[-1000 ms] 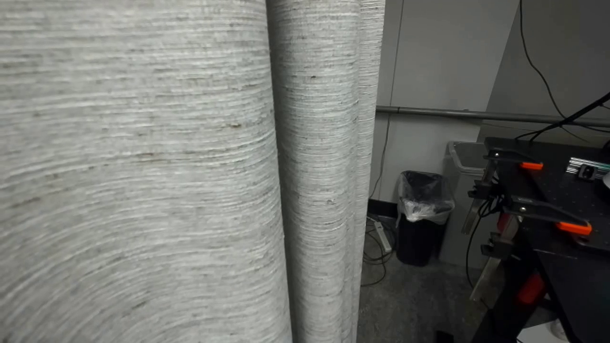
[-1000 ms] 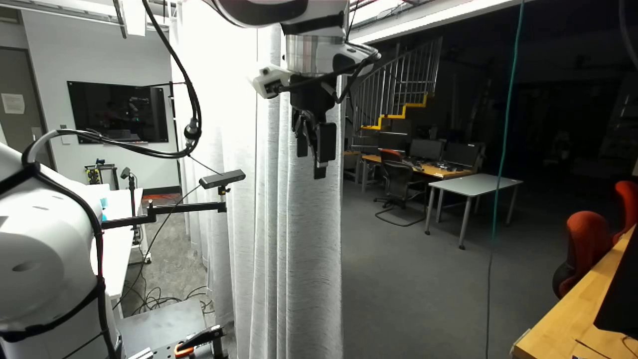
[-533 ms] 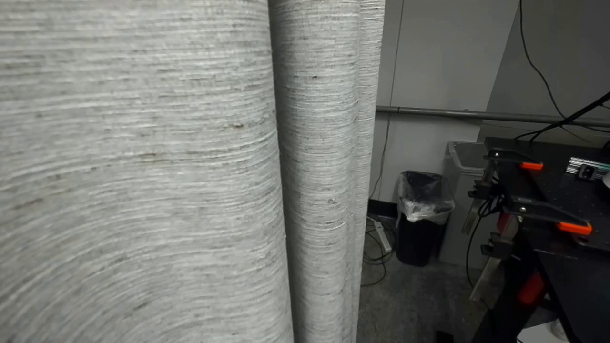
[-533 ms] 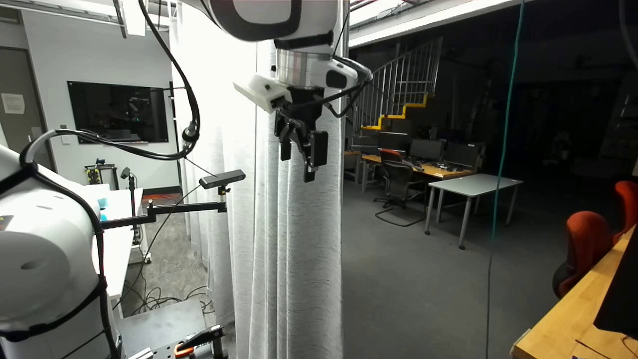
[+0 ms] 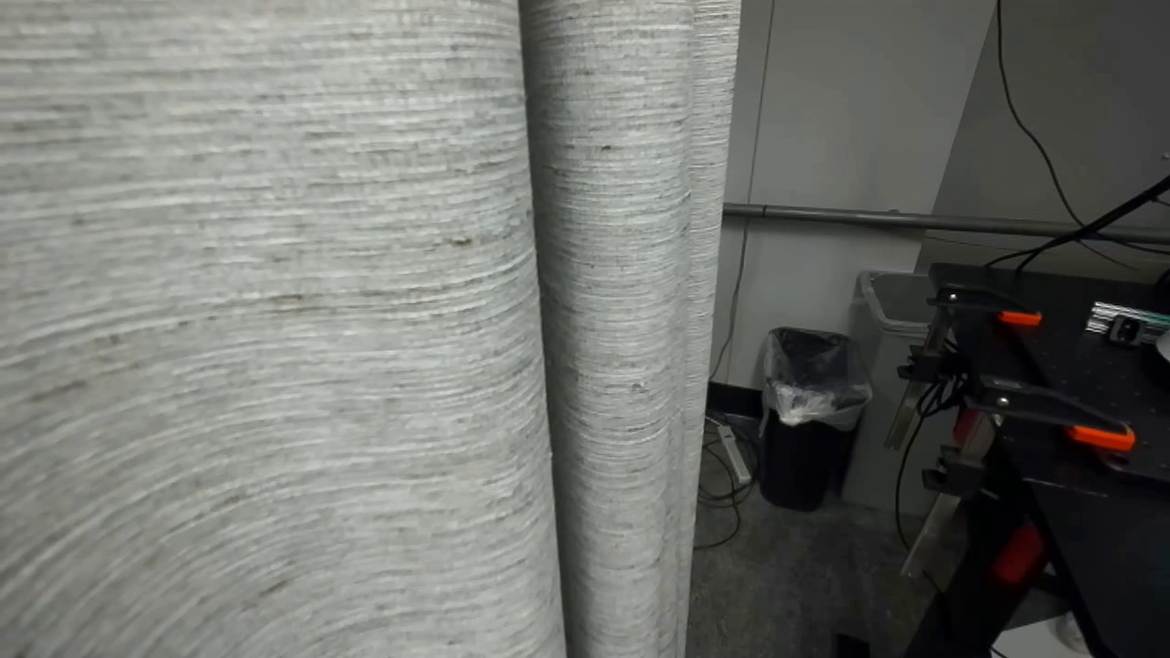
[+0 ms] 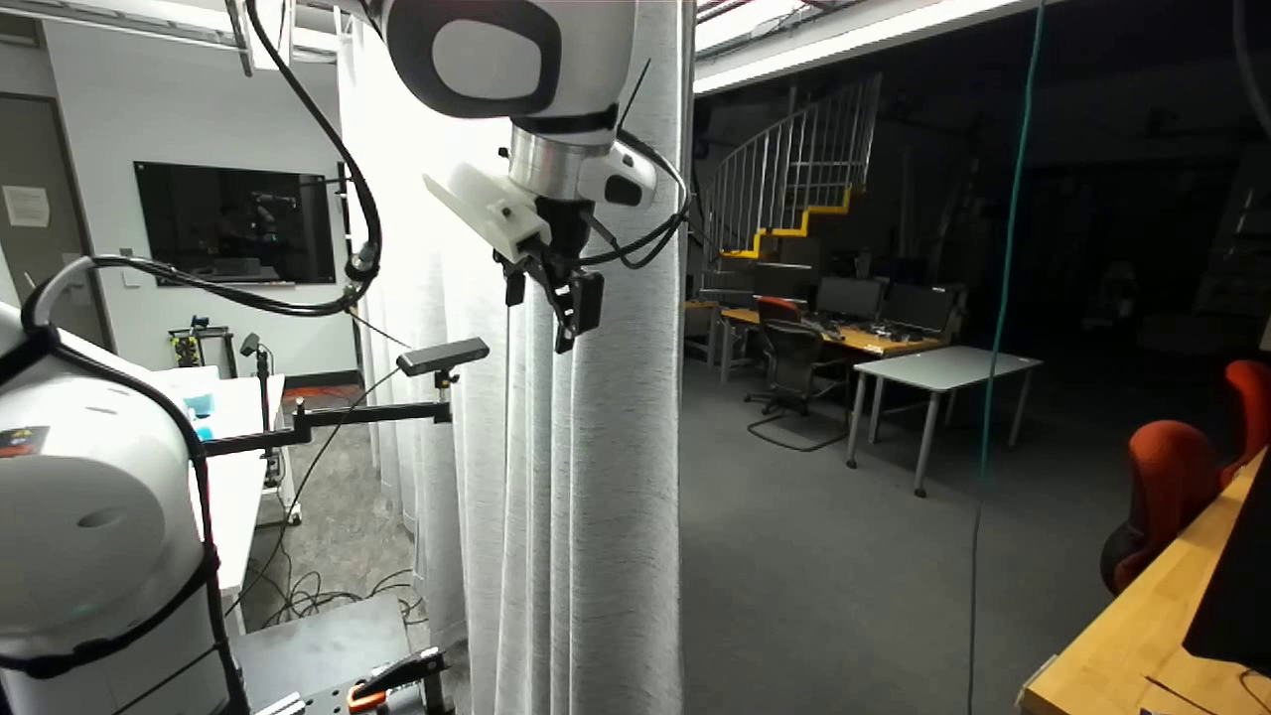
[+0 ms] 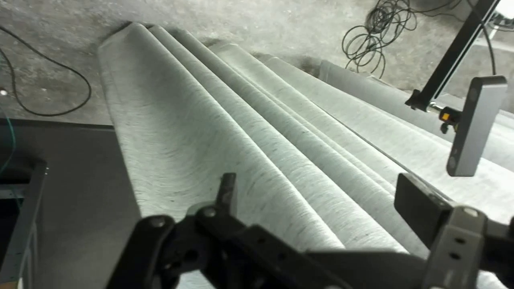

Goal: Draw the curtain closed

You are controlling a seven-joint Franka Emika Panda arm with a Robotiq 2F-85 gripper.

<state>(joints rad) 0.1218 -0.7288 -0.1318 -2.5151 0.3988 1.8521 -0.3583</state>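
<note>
Two fingers (image 7: 419, 206) of the Robotiq gripper (image 7: 315, 184) stand apart, clamping nothing, as it swings leftward and tilts in an exterior view. The light grey woven curtain (image 6: 626, 467) hangs bunched mid-frame, barely shifting, so this is probably repositioning for a grip, the closing pull still to come.

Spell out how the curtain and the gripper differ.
Colour: the curtain is light grey with darker streaks, the gripper mostly black. Shape: the curtain hangs in soft folds, while the gripper is jointed, its jaws standing apart. Size: the curtain is far bigger than the gripper. Both show in the wrist view and in an exterior view.
</note>
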